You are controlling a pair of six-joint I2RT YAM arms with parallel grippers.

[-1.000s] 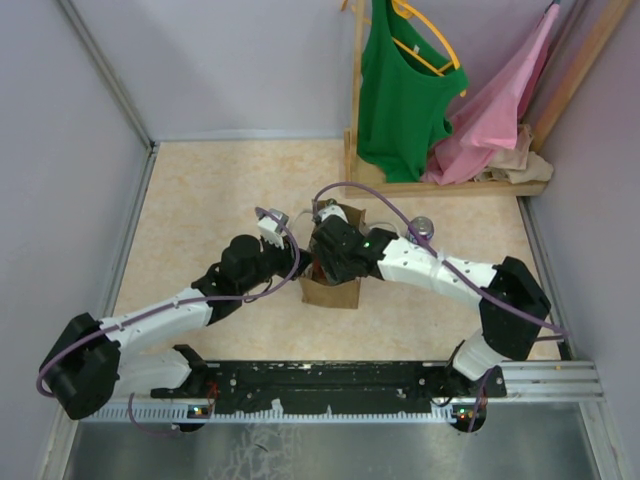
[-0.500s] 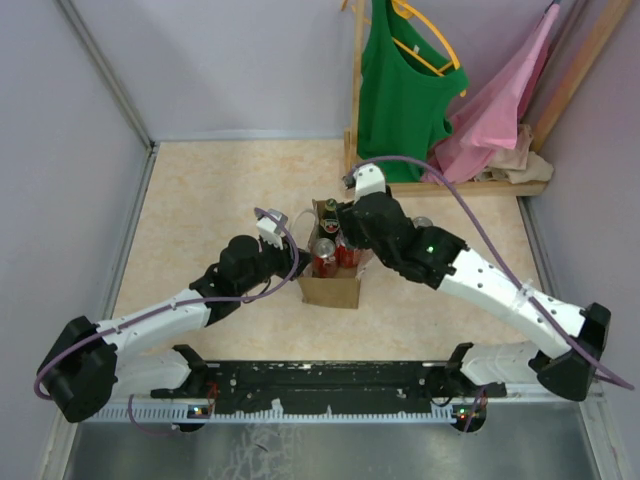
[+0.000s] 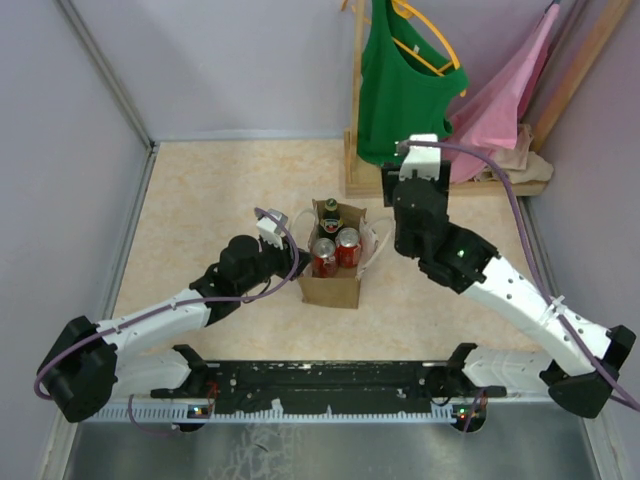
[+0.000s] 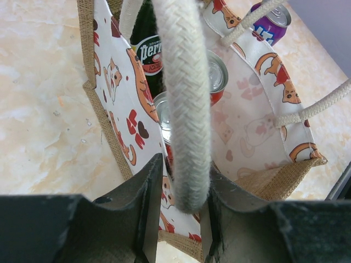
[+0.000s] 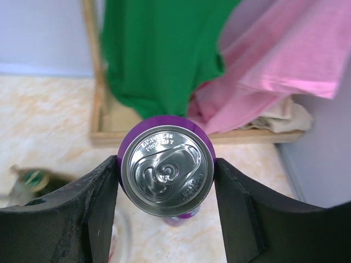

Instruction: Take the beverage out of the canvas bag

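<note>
The canvas bag (image 3: 330, 290) stands upright mid-table, its printed lining (image 4: 118, 98) showing. Inside it are two red cans (image 3: 324, 258) (image 3: 347, 247) and a green bottle (image 3: 330, 212) (image 4: 148, 52). My left gripper (image 3: 295, 260) (image 4: 184, 203) is shut on the bag's near white rope handle (image 4: 184, 98) at its left side. My right gripper (image 3: 416, 225) (image 5: 166, 160) is to the right of the bag, shut on a purple can (image 5: 166, 171) seen lid-up between its fingers. The top view hides that can under the wrist.
Another purple can (image 4: 267, 19) stands on the table just beyond the bag's right side. A wooden clothes rack (image 3: 610, 20) with a green shirt (image 3: 400, 90) and a pink cloth (image 3: 500, 100) fills the back right. Walls close in on the left and the right.
My right gripper has come up out of the bag and swung right and back with the purple can, uncovering the bag's contents. The left arm has stayed put on the handle.
</note>
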